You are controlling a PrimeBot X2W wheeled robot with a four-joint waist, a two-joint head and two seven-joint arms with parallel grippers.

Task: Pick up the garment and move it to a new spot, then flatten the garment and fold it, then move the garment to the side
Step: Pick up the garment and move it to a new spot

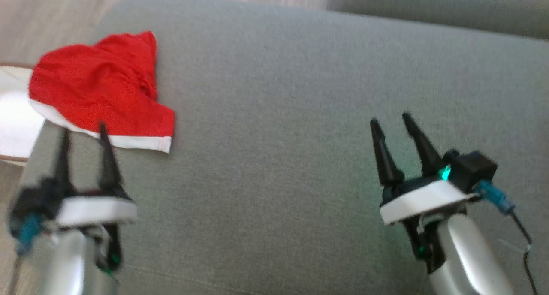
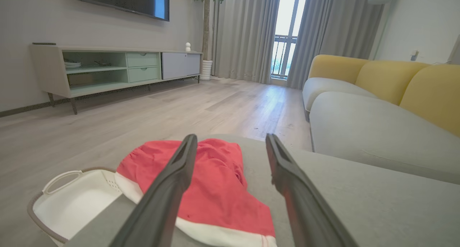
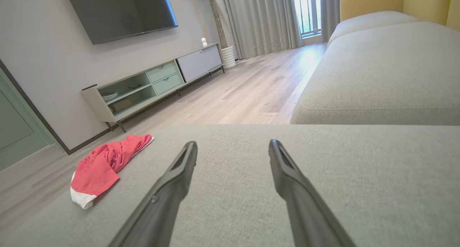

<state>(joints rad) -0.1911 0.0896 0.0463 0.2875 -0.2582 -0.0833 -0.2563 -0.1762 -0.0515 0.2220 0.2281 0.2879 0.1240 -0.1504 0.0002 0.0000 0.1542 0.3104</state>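
The garment (image 1: 103,89) is a crumpled red piece with a white hem, lying at the far left corner of a grey cushion (image 1: 300,115). My left gripper (image 1: 83,130) hovers just in front of its white hem, open, with nothing between the fingers. In the left wrist view the garment (image 2: 215,189) lies just beyond the gripper (image 2: 230,141). My right gripper (image 1: 390,119) stands open over bare cushion, far to the garment's right. From the right wrist the garment (image 3: 104,164) lies well off to the left of that gripper (image 3: 233,144).
A white basket (image 2: 72,200) sits on the wooden floor just past the cushion's left edge, by the garment. A second grey seat (image 2: 366,128) with yellow backs stands to the right. A TV cabinet (image 2: 107,69) lines the far wall.
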